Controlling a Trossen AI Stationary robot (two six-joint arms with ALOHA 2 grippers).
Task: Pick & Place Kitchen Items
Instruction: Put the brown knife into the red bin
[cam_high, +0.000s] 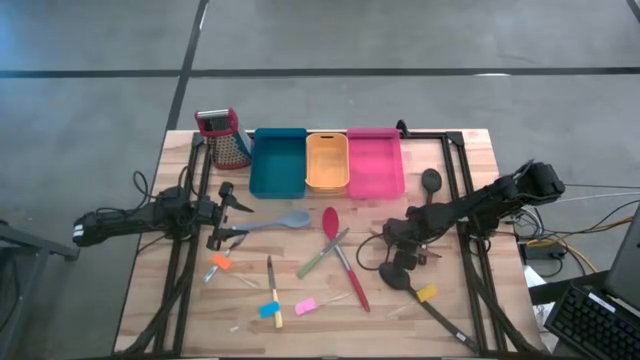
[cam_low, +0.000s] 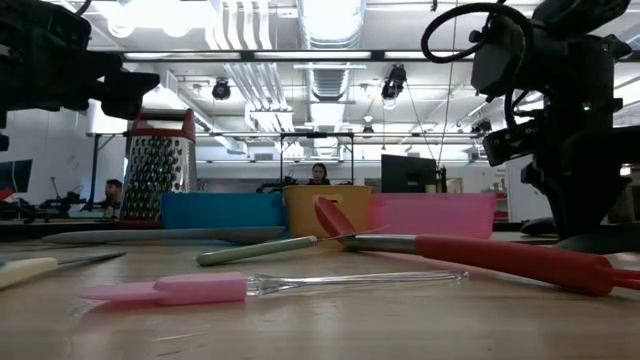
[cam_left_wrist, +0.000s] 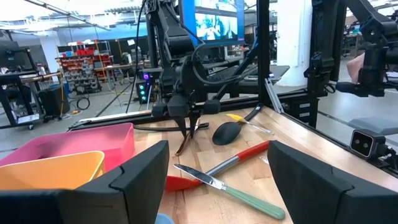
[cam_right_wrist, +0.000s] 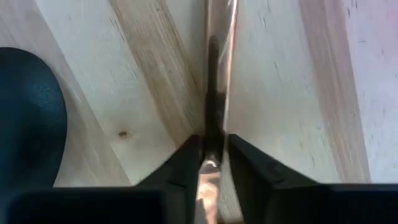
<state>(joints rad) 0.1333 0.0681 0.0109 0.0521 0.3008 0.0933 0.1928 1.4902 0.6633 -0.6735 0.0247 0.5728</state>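
Observation:
My right gripper (cam_high: 400, 240) points down at the table right of centre, shut on a thin shiny metal tool (cam_right_wrist: 217, 62) that lies on the wood. A black spoon (cam_high: 395, 275) lies just nearer, a yellow piece (cam_high: 427, 293) by its handle. A second black spoon (cam_high: 431, 181) lies farther back. The red spoon (cam_high: 345, 265), a green-handled knife (cam_high: 322, 255) and a grey-blue spoon (cam_high: 285, 221) lie mid-table. My left gripper (cam_high: 222, 215) hovers level at the left, open, empty. My right gripper pinches the metal tool's slim shaft (cam_right_wrist: 211, 124) between its two fingers (cam_right_wrist: 183, 155). The fingers come from above, pointing down, one on each side of the shaft. The tool runs on along the table away from the fingers; whether it is raised at all does not show.
Teal (cam_high: 278, 162), orange (cam_high: 327, 160) and pink (cam_high: 375, 162) bins stand in a row at the far edge, a box grater (cam_high: 228, 140) to their left. Small orange (cam_high: 219, 263), blue-yellow (cam_high: 270, 308) and pink (cam_high: 306, 306) pieces lie near the front.

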